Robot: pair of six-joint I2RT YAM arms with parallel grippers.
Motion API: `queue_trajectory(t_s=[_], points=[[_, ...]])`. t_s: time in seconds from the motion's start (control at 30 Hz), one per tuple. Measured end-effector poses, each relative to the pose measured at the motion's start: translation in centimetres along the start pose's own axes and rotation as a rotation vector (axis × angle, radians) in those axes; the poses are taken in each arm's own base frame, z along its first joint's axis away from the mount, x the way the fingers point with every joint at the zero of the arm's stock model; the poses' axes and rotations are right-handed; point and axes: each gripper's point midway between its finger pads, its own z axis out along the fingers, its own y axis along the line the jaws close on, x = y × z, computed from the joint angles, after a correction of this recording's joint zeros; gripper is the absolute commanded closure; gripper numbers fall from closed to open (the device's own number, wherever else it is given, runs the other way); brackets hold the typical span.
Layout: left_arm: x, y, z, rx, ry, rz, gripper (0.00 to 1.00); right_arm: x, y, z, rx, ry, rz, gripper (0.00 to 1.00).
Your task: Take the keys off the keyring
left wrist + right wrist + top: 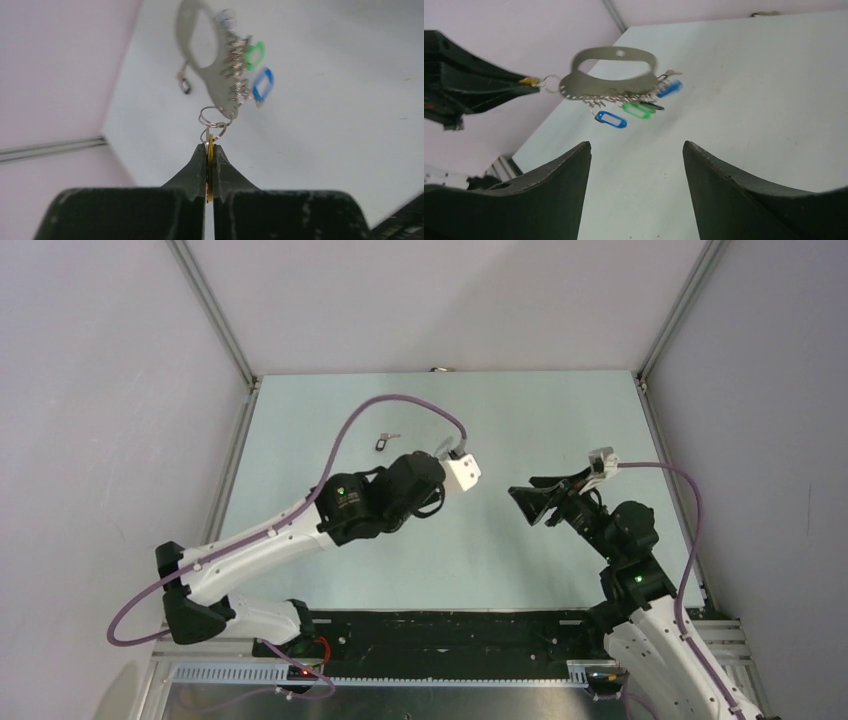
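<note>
Above the table (540,410): we see the keyring (614,88) held up in the air, clear of the surface, between the two arms.
Shape: we make it out as a grey-beige oval loop with a small hole in its top band; in the right wrist view it lies roughly level, long side across the picture.
Left claw (210,147): clenched, we find, on a thin yellow tag (210,167) sandwiched between its black fingers.
Link: small silver split rings (214,118) join the yellow tag to one end of the keyring, so this one grip carries the whole loop.
Tags on the ring: a blue tag (611,119), a green tag (637,109) and a second blue tag (669,89) dangle from its lower edge among silver metal pieces; we cannot count the keys, as they are blurred.
Right claw (636,150): released, jaws spread wide, pointed at the keyring and apart from it.
Loose key (386,442): we spot one small key with a dark head lying on the table beyond the left arm, well apart from the keyring.
</note>
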Motion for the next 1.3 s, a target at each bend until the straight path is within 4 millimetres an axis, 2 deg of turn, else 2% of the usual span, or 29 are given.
queue_trajectory(t_s=[0.13,0.23,0.33,0.43,0.53,0.87,1.07,1.2,1.3], points=[[0.1,0.6,0.0,-0.099,0.016,0.182,1.00,0.3,1.9,0.8,-0.128,0.011,-0.123,0.30],[-0.2,0.1,0.2,-0.094,-0.002,0.235,1.00,0.6,3.7,1.3,-0.228,0.010,-0.216,0.32],[-0.5,-0.4,0.0,-0.071,-0.070,0.217,1.00,1.5,5.8,1.7,-0.335,0.015,-0.316,0.34],[-0.7,-0.4,-1.0,-0.056,-0.169,0.170,1.00,2.8,8.1,1.9,-0.443,0.024,-0.407,0.35],[-1.3,-0.4,-1.9,-0.048,-0.255,0.124,1.00,3.7,9.3,2.1,-0.506,0.023,-0.470,0.35],[-2.3,-1.7,-1.4,-0.024,-0.367,0.061,1.00,3.8,10.4,3.6,-0.570,-0.032,-0.561,0.38],[-2.1,-2.8,0.0,-0.011,-0.363,0.053,1.00,6.1,11.3,4.3,-0.611,0.005,-0.589,0.41],[-2.1,-3.5,0.9,0.002,-0.346,0.051,1.00,7.2,11.7,4.5,-0.613,0.006,-0.614,0.49],[-2.3,-3.8,0.9,0.019,-0.354,0.049,1.00,8.1,11.1,4.4,-0.599,-0.008,-0.628,0.57]])
